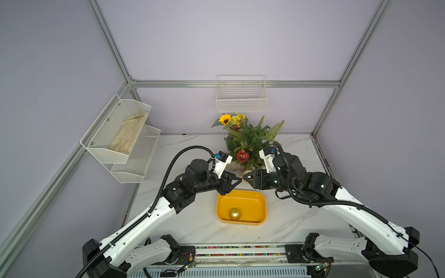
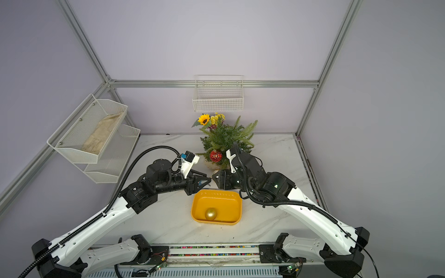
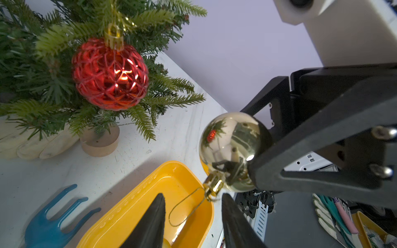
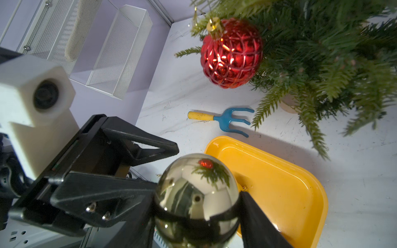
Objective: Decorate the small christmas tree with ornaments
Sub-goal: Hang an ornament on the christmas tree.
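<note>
The small christmas tree (image 1: 252,137) stands at the back of the table on a pale wooden stump (image 3: 100,141). A red faceted ornament (image 1: 242,155) (image 3: 110,74) hangs from a front branch. My right gripper (image 4: 196,214) is shut on a shiny gold ornament (image 3: 229,150) (image 4: 196,186) above the far rim of a yellow tray (image 1: 263,204). My left gripper (image 3: 193,195) (image 1: 239,179) faces it tip to tip, open, with the ornament's gold cap and thin wire loop (image 3: 187,208) between its fingers, untouched. A matte gold ornament (image 1: 234,213) lies in the tray.
A blue hand rake with a yellow handle (image 4: 225,120) lies left of the tree. A pale glove (image 3: 32,143) rests by the stump. A sunflower bouquet (image 1: 226,119) stands behind the tree. A wire basket (image 1: 241,96) hangs on the back wall, mesh shelves (image 1: 120,134) on the left wall.
</note>
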